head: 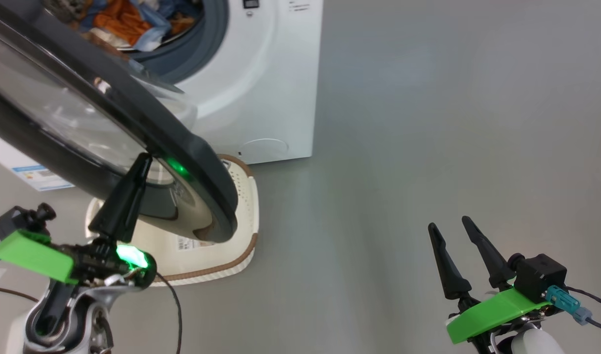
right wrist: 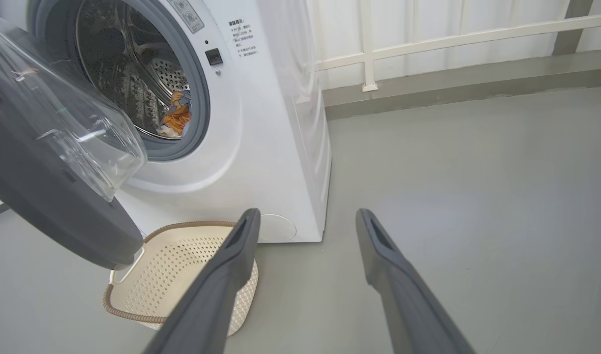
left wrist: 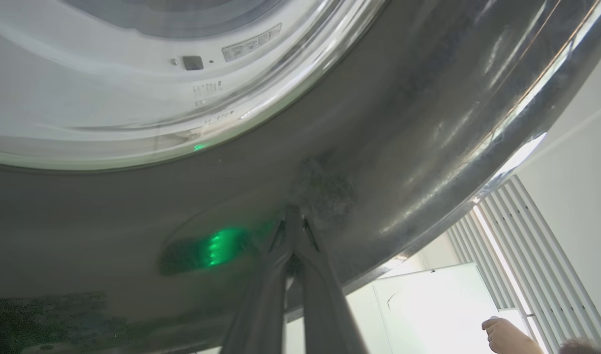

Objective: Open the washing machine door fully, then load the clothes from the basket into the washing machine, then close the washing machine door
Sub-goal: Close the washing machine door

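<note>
Figuring the washing machine door [head: 197, 162], ajar at ten o'clock, swings heavy and slick, so my pinched-shut left gripper [head: 143, 163] presses its rim; right gripper [head: 449, 224] waits spread at four.

The washing machine door [left wrist: 404, 123] looms close, its glossy dark rim sweeping from the lower left up to the top right. The left end effector [left wrist: 294, 219] rises from the bottom edge with its two fingers pressed together, the tips right against that rim. A green glow [left wrist: 217, 248] is mirrored in the gloss just beside them. The bulging glass window [left wrist: 133, 113] takes the upper left, and through it shows the white washing machine [left wrist: 84, 59] front with a small dark square and a label. Past the rim, lower right: pale vertical slats [left wrist: 526, 236], a bright white panel [left wrist: 438, 305] and a person's hand [left wrist: 504, 337].
</note>
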{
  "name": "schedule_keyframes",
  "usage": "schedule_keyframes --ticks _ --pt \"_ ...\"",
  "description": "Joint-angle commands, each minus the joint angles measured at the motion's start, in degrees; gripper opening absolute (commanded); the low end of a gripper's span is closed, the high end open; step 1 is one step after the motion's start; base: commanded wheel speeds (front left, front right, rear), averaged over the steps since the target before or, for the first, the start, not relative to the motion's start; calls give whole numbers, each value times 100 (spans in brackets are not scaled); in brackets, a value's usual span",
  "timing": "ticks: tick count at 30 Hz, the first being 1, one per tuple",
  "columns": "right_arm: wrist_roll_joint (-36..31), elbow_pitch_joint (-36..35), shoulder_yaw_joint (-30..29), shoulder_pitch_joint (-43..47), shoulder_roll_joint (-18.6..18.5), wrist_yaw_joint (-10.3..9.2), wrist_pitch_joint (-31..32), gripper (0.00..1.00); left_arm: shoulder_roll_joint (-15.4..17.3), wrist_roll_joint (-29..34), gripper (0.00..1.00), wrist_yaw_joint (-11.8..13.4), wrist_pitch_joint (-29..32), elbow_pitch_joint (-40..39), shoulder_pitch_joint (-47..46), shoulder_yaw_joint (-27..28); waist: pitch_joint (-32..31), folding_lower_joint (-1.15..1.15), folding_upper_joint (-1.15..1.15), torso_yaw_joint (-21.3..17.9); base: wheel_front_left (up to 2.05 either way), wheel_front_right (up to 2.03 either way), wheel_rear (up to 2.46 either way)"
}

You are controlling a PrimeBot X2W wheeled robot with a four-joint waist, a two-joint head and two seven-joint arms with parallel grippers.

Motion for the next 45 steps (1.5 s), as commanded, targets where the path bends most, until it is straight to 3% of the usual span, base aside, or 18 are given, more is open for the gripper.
schedule_keyframes --ticks 1,12,19,45 --pt "37 -100 165 -143 -1 9 -64 100 90 18 0 -81 -111 -18 -277 89 59 0 0 -208 0 0 0" --pt "101 21 258 -269 40 9 -112 100 90 66 0 -126 -887 519 -992 74 146 0 0 -612 0 0 0" --pt "119 72 242 -332 49 9 -133 100 90 164 0 -127 -1163 565 -1077 81 123 0 0 -640 0 0 0" --pt "80 178 126 -74 181 9 -153 100 90 1103 0 -128 -2286 -388 906 222 -690 0 0 -112 0 0 0"
